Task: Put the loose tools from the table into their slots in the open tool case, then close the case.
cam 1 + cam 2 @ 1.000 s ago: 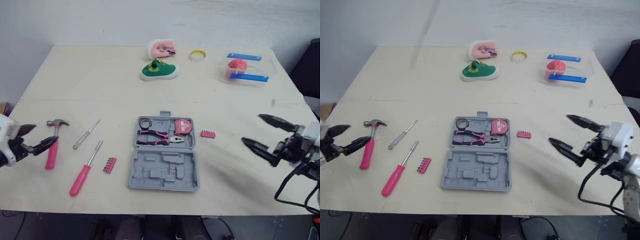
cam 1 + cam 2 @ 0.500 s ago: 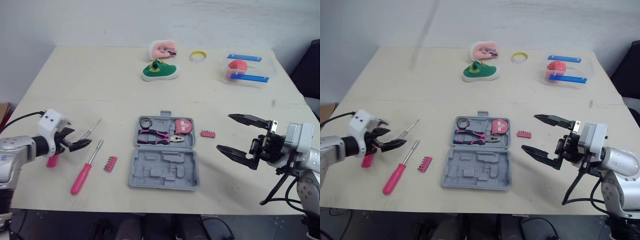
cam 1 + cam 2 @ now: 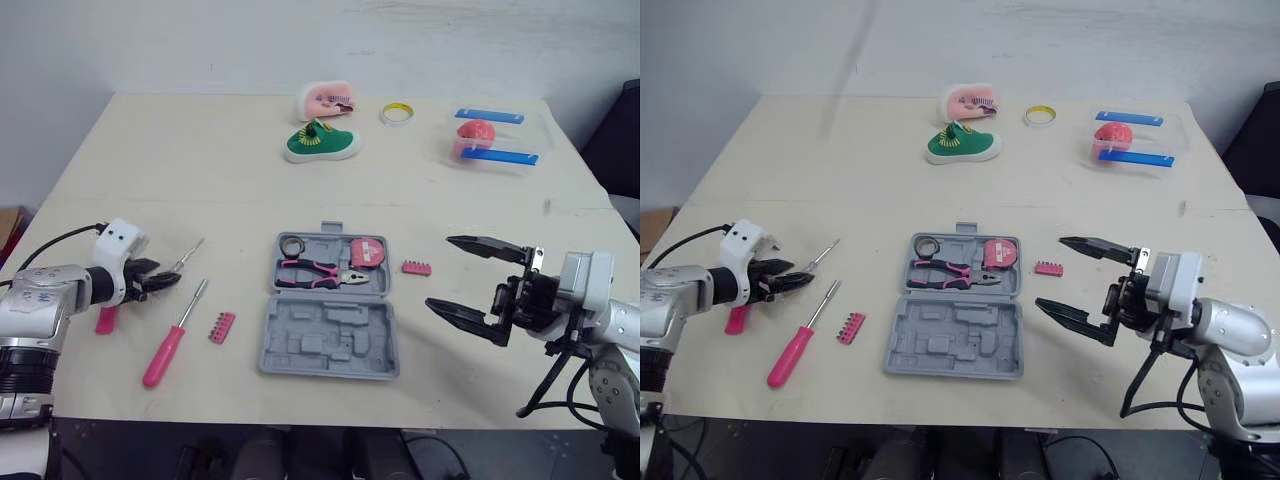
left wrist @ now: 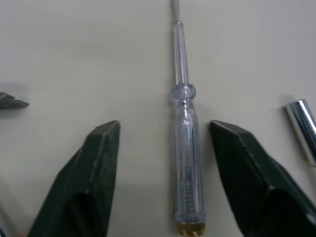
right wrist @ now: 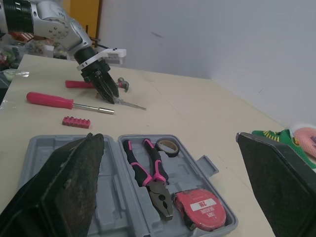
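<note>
The grey tool case (image 3: 330, 347) lies open at the table's middle, with pink pliers (image 3: 320, 272), a pink tape measure (image 3: 366, 252) and a tape roll (image 3: 291, 245) in its far half. To its left lie a clear-handled screwdriver (image 4: 187, 148), a pink screwdriver (image 3: 172, 335), a pink bit holder (image 3: 220, 328) and a pink hammer handle (image 3: 104, 320) partly hidden by my left arm. My left gripper (image 3: 160, 280) is open, its fingers (image 4: 98, 168) on either side of the clear handle without touching it. Another bit holder (image 3: 416, 268) lies right of the case. My right gripper (image 3: 440, 272) hangs wide open beside it, holding nothing.
At the table's far side sit a green shoe (image 3: 320, 142), a pink object (image 3: 325, 97), a yellow tape ring (image 3: 396, 111) and a clear box with blue bars and a pink ball (image 3: 490, 140). The front edge runs just below the case.
My left gripper swung from the hammer to the clear screwdriver and narrowed around its handle. My right gripper moved in toward the case's right side, still wide open.
</note>
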### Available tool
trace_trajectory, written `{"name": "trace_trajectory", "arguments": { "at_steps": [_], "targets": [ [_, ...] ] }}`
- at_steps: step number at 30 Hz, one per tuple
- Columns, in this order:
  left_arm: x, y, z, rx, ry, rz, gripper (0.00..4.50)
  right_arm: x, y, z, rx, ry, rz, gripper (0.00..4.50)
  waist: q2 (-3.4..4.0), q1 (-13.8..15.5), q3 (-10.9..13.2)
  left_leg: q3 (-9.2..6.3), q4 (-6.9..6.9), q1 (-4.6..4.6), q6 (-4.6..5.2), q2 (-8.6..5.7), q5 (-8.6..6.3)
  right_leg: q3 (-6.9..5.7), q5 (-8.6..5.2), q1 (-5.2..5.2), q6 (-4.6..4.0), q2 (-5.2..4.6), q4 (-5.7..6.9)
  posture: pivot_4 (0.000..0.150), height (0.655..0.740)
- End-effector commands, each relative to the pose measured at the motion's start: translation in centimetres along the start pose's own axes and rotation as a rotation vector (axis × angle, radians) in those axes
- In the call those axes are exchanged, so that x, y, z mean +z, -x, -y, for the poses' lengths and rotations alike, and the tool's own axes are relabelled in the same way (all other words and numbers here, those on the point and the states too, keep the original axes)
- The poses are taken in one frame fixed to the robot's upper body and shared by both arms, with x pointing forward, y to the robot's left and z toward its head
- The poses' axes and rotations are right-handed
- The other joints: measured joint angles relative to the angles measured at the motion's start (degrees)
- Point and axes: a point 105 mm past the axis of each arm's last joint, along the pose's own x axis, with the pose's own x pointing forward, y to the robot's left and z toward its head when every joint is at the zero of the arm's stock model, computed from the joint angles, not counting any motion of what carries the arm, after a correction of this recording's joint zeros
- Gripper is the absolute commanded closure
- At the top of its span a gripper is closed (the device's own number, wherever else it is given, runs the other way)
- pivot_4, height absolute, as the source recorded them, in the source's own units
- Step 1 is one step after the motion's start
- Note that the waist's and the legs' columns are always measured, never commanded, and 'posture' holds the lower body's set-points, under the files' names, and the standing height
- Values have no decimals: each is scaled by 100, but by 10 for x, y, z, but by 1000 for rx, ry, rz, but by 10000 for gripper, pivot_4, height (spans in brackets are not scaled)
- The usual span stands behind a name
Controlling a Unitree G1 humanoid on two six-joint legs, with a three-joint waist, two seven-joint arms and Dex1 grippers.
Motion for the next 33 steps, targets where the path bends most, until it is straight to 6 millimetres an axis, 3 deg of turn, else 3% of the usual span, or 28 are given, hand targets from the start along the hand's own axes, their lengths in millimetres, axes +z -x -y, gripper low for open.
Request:
{"name": "trace_trajectory", "arguments": {
  "at_steps": [1,2,3,8,9,11,13,19,23,27,33],
  "targets": [
    [-25,-12,8,-44,36,-55,38724,10,1,0,-7,49,7,0,1,17,0,0,1,0,0,0,0,0,0,0,0,0,0,1500,7400],
    [-24,-12,9,-47,38,-48,43155,10,1,0,-9,48,5,0,1,23,0,-1,3,0,1,0,0,-2,0,1,0,0,2,1500,7400],
    [-23,-12,8,-46,36,-42,44513,9,2,0,-9,47,2,0,1,23,0,-2,5,1,1,0,1,-3,0,3,0,0,2,1500,7400],
    [-11,-9,6,-46,4,41,44513,7,4,-3,-11,40,-17,0,1,31,-1,-2,5,4,2,0,1,-3,0,6,0,-1,4,1500,7400],
    [-2,-6,3,-38,-12,87,44513,5,5,-4,-8,37,-24,0,1,37,0,-3,5,3,3,0,1,-3,0,6,0,-1,3,1500,7400],
    [37,9,7,-56,-161,251,44513,3,9,-7,-4,34,-37,0,-3,50,2,-3,6,-1,3,0,1,-4,0,4,0,-1,3,1500,7400],
    [56,19,12,-64,-268,335,44513,2,11,-7,-1,33,-47,0,-25,53,14,-6,8,-12,-2,1,4,-8,0,-4,0,0,2,1500,7400],
    [93,40,82,-400,-484,438,44513,-7,25,-5,-4,39,-99,0,-28,5,13,-3,10,-17,-5,0,5,-7,1,-1,2,-1,-8,1500,7400],
    [93,46,122,-587,-614,396,44513,-9,28,-6,6,28,-116,0,-28,-4,13,-4,9,-14,-6,2,6,-7,1,1,1,3,-6,1500,7400],
    [95,44,179,-841,-622,366,44513,-14,31,-7,17,19,-134,0,-28,3,13,-2,6,-10,-7,2,7,-1,1,3,2,8,-4,1500,7400],
    [92,17,197,-804,-760,254,44513,-18,28,-9,26,4,-141,0,-28,1,14,-2,11,-9,-8,1,8,4,2,7,4,16,-7,1500,7400]
  ]
}}
